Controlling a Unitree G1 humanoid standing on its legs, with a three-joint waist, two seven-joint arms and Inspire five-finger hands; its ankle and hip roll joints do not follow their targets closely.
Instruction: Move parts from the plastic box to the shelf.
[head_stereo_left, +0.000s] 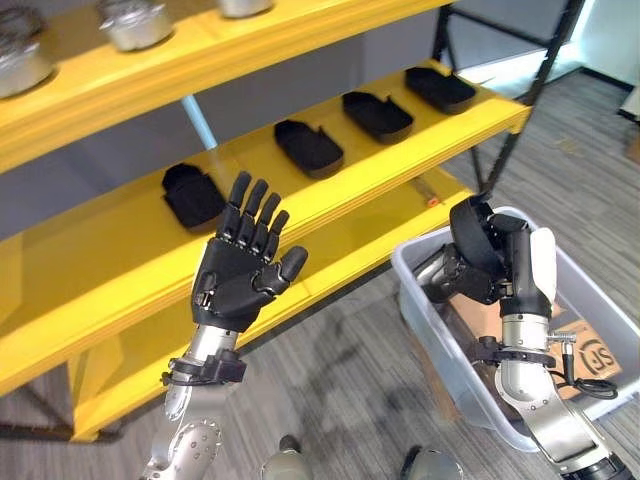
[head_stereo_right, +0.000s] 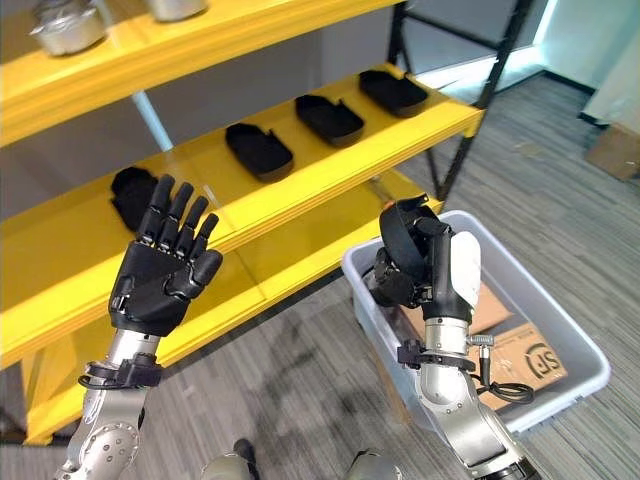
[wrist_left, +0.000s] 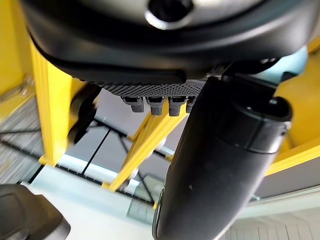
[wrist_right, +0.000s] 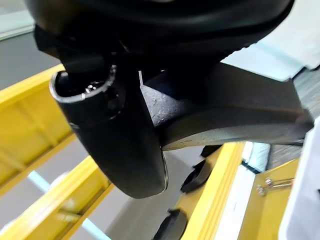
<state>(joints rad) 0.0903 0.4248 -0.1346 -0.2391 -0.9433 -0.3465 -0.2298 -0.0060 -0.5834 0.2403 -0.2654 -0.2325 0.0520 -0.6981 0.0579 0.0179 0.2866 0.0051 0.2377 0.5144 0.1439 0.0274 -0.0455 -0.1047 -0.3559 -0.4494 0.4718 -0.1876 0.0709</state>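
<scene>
Yellow shelf (head_stereo_left: 330, 215) upper frame; our right hand (head_stereo_left: 490, 255) grips a black part (wrist_right: 115, 145), left hand (head_stereo_left: 240, 270) spread empty; shelving it comes next.

It looked like a workshop or storeroom: yellow shelf (head_stereo_left: 330, 190) boards held black parts (head_stereo_left: 308, 146) and metal parts (head_stereo_left: 135, 24).

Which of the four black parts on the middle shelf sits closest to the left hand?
The leftmost black part, just beyond the raised left hand; the other three lie farther right along the shelf.
</scene>
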